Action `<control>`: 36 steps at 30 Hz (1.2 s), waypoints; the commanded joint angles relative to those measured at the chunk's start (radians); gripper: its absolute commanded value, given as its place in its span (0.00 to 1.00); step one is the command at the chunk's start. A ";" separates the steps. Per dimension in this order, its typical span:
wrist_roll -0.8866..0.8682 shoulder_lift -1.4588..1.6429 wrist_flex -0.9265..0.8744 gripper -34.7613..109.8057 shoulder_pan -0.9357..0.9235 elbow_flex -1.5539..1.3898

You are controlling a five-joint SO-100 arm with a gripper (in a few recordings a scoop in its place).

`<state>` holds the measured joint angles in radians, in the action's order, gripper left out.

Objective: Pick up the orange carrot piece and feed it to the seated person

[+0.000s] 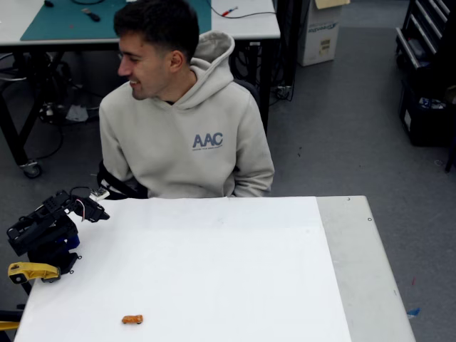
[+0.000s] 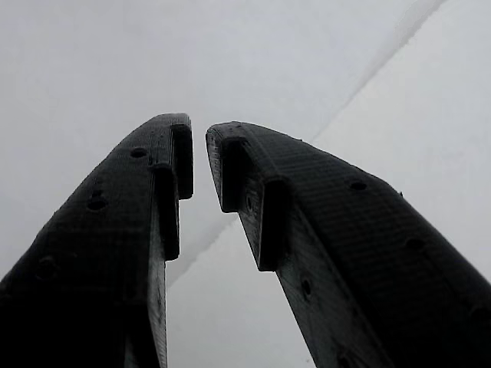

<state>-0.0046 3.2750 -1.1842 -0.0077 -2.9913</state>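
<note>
1. Nearest the fixed camera, the orange carrot piece (image 1: 132, 319) lies flat on the white counter (image 1: 214, 271), close to the counter's near edge and toward its left side, with nothing touching it.
2. Further back from the carrot piece and to its left, at the counter's left edge, sits the black arm, folded low over its base; a yellow clamp (image 1: 32, 271) grips the counter edge just below it.
3. From that base the tool (image 1: 91, 211) points along the far-left part of the counter, well apart from the carrot piece and nearer the counter's far edge.
4. Seen in the wrist view, the tool (image 2: 199, 153) has its two black fingers (image 2: 307, 230) drawn nearly together, only a thin gap showing at the tips, and nothing is held between them; pale counter surface lies beyond.
5. Judging by this layout, the arm is at rest, not reaching toward the carrot piece.
6. To do it well, the arm likely needs to unfold and swing toward the near edge, and the fingers to spread before descending, since the piece is small and lies flat.
7. A straddle across its short side, fingertips almost at the counter, should keep it from skidding away.
8. Beyond the counter's far edge sits the seated person (image 1: 187, 135), in a beige hoodie, head turned toward the left.
</note>
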 commanded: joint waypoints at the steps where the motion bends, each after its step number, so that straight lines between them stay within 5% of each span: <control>1: 0.008 0.015 -0.015 0.23 0.025 0.074; 36: 0.003 -0.021 -0.014 0.23 -0.071 0.133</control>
<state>-0.0015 3.2628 -1.1842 -0.0353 -2.9621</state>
